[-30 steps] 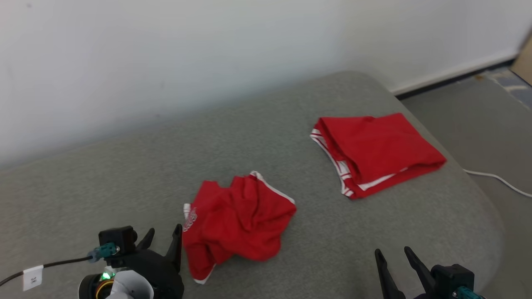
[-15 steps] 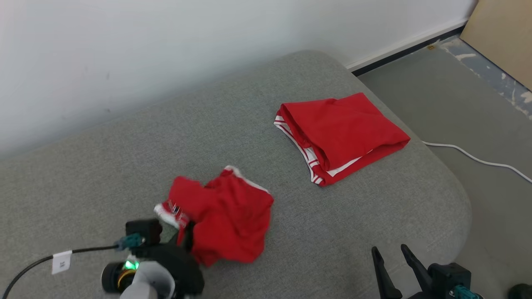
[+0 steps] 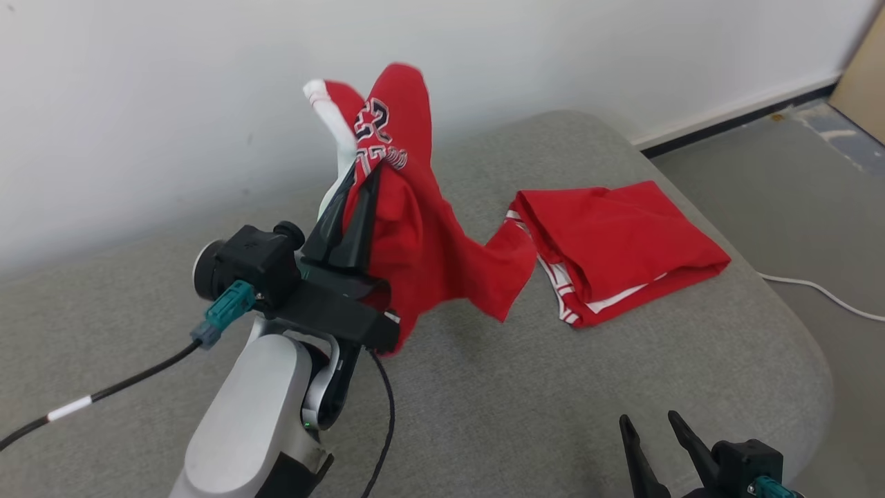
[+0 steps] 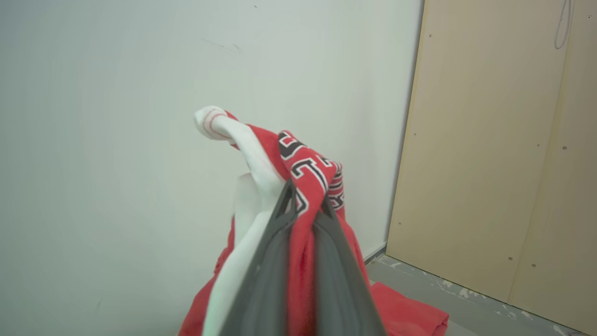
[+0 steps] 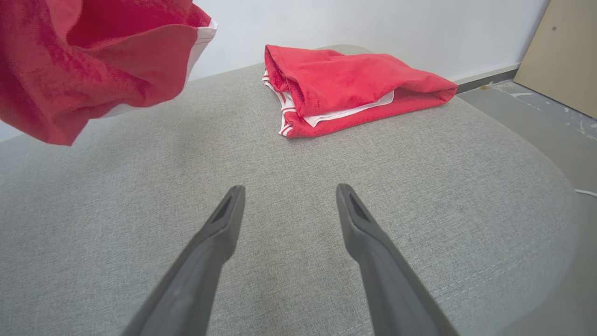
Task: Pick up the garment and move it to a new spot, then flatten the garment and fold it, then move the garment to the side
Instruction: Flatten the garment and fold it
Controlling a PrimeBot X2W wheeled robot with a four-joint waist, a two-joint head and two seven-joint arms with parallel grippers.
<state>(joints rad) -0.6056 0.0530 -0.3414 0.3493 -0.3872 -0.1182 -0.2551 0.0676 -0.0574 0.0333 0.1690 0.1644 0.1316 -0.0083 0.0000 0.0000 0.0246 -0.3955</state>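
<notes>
Left gripper (image 3: 361, 183) clamps garment (image 3: 422, 242) over grey cushion (image 3: 553, 387) by white wall (image 3: 173, 104); right gripper (image 3: 649, 416) wide

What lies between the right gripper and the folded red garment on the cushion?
Only bare grey cushion; the right wrist view shows it.

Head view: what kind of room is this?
Probably a plain indoor workroom: a grey upholstered seat stands against a bare white wall, beside a scuffed grey floor with a loose white cable.
</notes>
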